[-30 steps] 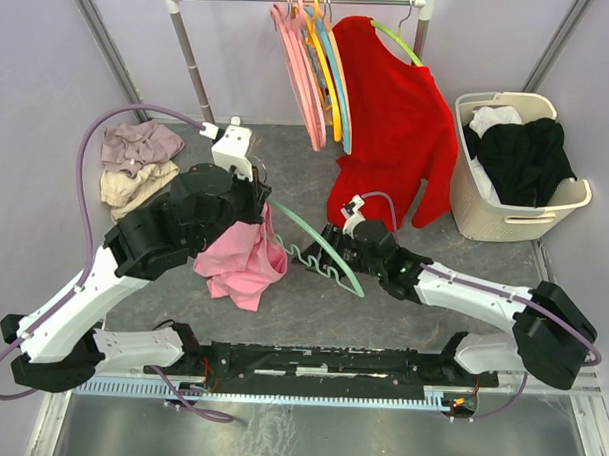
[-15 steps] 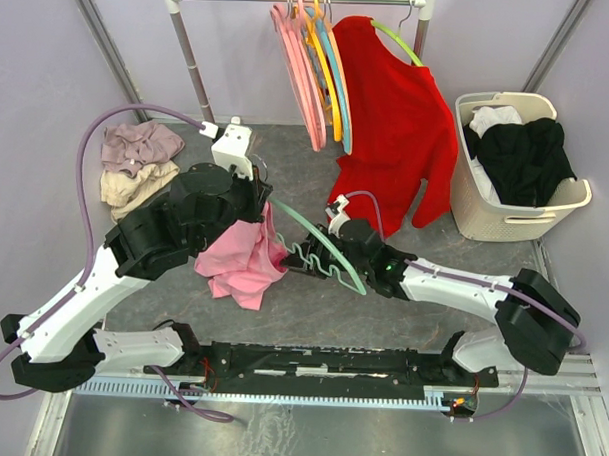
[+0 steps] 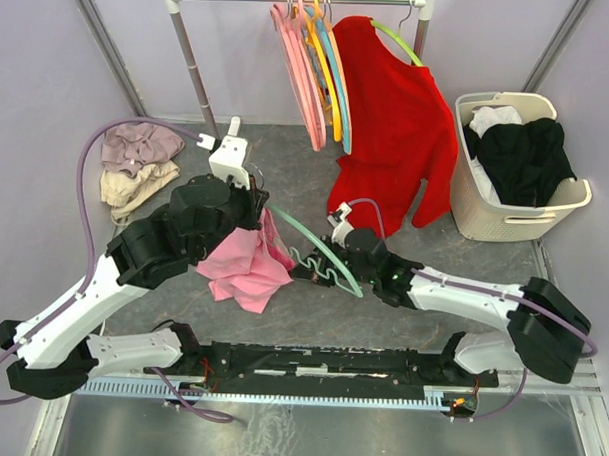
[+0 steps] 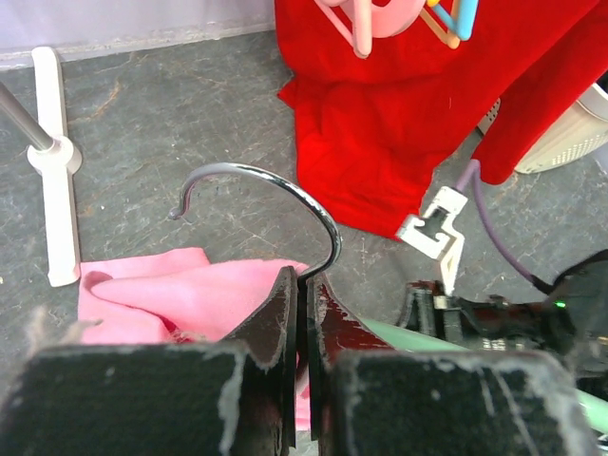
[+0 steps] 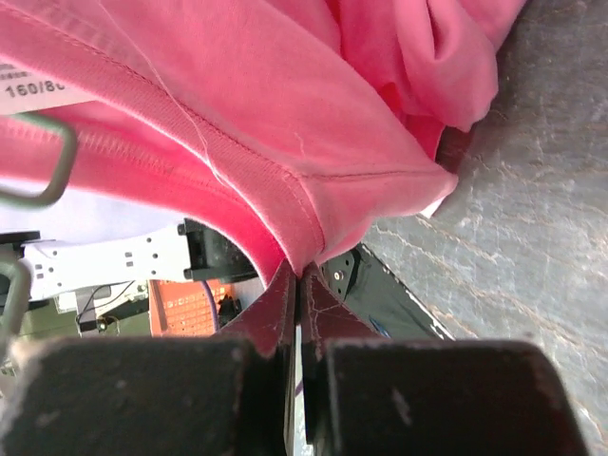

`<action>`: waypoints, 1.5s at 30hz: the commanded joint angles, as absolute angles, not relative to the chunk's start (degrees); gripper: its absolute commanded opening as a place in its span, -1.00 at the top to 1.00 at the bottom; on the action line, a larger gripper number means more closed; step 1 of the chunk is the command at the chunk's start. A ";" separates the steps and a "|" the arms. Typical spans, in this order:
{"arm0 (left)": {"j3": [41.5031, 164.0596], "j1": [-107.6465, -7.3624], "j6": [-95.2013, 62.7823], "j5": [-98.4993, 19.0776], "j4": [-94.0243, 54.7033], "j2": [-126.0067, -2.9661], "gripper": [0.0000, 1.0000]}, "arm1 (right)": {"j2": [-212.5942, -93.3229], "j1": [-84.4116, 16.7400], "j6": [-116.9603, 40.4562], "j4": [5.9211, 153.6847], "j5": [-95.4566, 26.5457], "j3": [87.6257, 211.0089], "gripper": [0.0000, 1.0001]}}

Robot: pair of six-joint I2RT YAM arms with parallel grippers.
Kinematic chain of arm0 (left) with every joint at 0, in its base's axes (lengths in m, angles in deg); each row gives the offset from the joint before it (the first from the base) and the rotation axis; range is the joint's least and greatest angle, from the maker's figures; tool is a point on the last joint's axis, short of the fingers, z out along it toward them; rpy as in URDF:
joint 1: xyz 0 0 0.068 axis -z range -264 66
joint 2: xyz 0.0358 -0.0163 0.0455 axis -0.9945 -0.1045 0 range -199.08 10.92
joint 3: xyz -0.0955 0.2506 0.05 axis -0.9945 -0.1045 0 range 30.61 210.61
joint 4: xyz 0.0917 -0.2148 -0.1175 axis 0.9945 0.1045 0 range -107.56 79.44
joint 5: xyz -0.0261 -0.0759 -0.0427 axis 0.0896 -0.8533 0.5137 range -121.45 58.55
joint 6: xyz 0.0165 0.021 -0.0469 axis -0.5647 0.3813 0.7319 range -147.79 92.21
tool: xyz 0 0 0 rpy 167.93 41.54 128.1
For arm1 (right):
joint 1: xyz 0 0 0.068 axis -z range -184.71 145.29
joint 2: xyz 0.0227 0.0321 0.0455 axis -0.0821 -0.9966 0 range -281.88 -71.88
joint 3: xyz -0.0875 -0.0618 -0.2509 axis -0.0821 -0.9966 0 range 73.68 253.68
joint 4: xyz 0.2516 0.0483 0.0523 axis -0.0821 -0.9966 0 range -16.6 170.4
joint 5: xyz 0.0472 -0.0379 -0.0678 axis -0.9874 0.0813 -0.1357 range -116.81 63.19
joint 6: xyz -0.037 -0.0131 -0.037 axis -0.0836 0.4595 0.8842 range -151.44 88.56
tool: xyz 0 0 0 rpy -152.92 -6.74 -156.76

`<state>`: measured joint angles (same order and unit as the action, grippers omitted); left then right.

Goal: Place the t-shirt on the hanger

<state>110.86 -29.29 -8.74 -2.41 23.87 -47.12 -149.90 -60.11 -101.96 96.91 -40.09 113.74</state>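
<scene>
Dressing the hanger (image 3: 319,247), with left claw (image 4: 302,287) clenched on its hook stem and right claw (image 5: 299,277) pinching the t-shirt (image 5: 285,95) collar; next, likely drawing collar over hanger's arm.

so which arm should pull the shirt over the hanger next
Right. The right gripper is shut on the t-shirt edge beside the hanger, while the left gripper is occupied holding that hanger.
</scene>
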 commanded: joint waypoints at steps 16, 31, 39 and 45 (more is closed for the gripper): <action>111.88 -29.18 -15.82 6.35 10.05 -43.70 0.95 | -118.31 -60.35 -93.97 67.13 -30.77 117.55 0.97; 102.84 -29.22 -19.41 11.72 -0.32 -43.31 0.95 | -115.43 -60.42 -88.54 52.26 -27.89 127.03 0.97; 96.99 -29.22 -16.21 13.27 -5.50 -43.05 0.95 | -118.98 -60.38 -89.96 58.66 -31.03 121.26 0.97; 97.52 -29.20 -12.51 11.46 -5.39 -44.50 0.95 | -122.87 -60.36 -90.68 64.67 -31.56 116.27 0.97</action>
<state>96.15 -28.91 -14.25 9.24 0.79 -44.45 -121.13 -60.11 -90.29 59.01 -30.30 118.24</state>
